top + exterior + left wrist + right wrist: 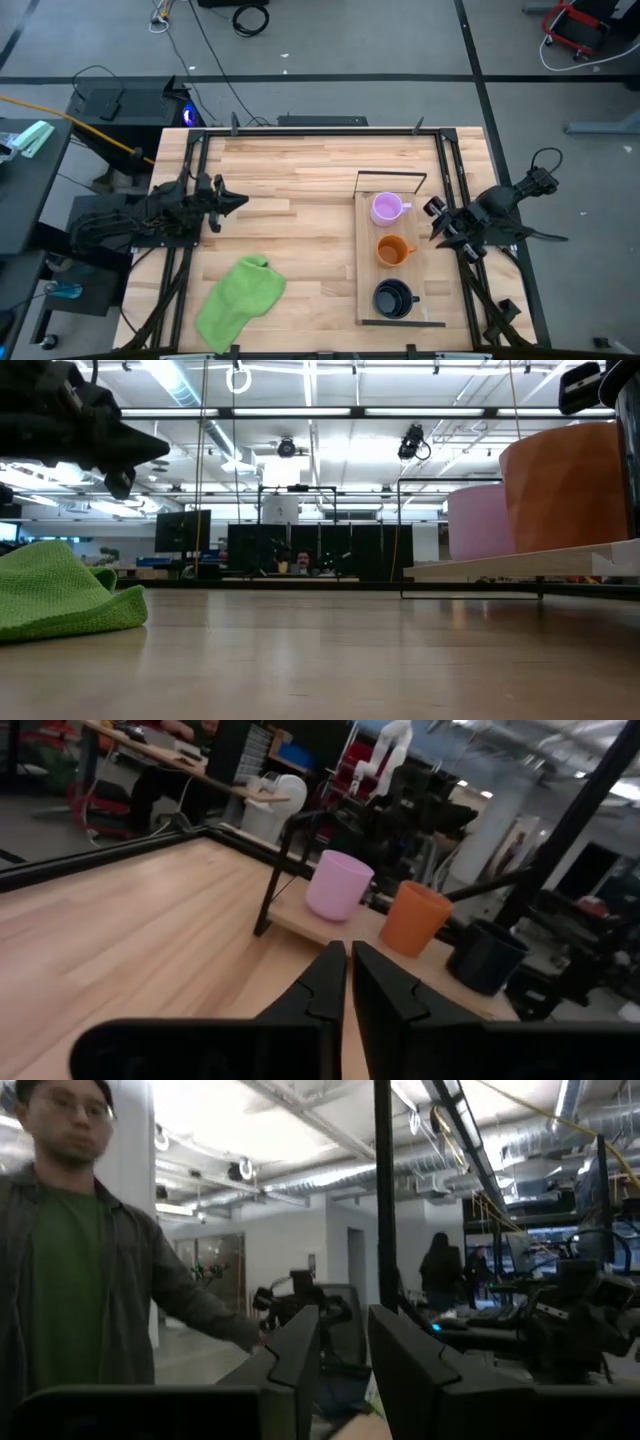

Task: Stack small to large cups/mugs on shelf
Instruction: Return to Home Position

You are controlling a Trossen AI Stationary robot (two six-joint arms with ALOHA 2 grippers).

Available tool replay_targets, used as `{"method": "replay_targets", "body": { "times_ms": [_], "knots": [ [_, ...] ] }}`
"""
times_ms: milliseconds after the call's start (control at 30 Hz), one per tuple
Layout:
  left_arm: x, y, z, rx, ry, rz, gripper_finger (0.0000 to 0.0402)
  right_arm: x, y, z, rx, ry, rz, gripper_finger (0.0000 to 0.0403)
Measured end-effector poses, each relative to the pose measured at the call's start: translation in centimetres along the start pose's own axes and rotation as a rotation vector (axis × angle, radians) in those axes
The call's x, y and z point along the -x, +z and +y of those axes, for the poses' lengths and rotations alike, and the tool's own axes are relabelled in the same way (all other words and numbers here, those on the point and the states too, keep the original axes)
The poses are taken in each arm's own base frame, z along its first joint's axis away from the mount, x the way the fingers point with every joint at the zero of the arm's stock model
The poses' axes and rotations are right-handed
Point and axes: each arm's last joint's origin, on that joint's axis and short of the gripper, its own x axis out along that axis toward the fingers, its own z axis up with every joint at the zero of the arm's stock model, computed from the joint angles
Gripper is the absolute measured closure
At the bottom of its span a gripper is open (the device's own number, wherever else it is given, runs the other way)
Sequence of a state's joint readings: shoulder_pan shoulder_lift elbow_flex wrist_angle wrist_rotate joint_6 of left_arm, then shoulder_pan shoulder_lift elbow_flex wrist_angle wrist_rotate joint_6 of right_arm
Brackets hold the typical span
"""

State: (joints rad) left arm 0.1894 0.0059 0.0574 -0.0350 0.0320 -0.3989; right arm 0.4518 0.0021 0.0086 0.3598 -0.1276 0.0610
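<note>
Three mugs stand in a row on the shelf (362,260), none touching: purple mug (386,208), orange mug (392,250), black mug (392,298).

Right gripper (436,222) hangs just beside the shelf's long edge, clear of the board. The orange mug lies nearest ahead of its tips, the purple mug off to one side, the black mug to the other. Its fingers stand apart with a plain gap and nothing between them. The right wrist view looks out into the room, where a person (70,1260) stands.

Left gripper (240,202) sits well apart from the shelf across bare tabletop (300,170), fingers pressed together, empty. From it the mugs line up far ahead, purple nearest, black farthest. A green cloth (240,298) lies near, off to its side, apart from it.

Judgement: stacking is not done, with the mugs still standing separately along the board rather than nested. The step in hand reads as the right gripper's approach to the orange mug.

The next move calls for the right arm to move in over the shelf edge to the orange mug. The purple and orange handles point toward that gripper, so any sideways swing risks a clip.
</note>
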Motion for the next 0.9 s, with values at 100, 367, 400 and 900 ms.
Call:
{"method": "replay_targets", "body": {
  "times_ms": [100, 367, 400, 900],
  "knots": [
    [0.0, -0.1, 0.0, -0.018, 0.006, 0.007, 0.0376, 0.0, -0.6, 0.0, 0.011, -0.003, 0.066, 0.0304],
    [0.0, -0.1, 0.1, -0.026, 0.009, 0.013, 0.0367, 0.2, -2.0, -0.5, 0.019, -0.131, 0.202, 0.0305],
    [0.0, -0.1, 0.1, -0.026, 0.009, 0.014, 0.0366, 0.2, -2.0, -0.5, 0.026, -0.144, 0.203, 0.0305],
    [0.0, -0.1, 0.1, -0.018, 0.009, 0.012, 0.0372, 0.5, -2.8, -0.8, 0.132, -0.232, 0.305, 0.0304]
  ]
}}
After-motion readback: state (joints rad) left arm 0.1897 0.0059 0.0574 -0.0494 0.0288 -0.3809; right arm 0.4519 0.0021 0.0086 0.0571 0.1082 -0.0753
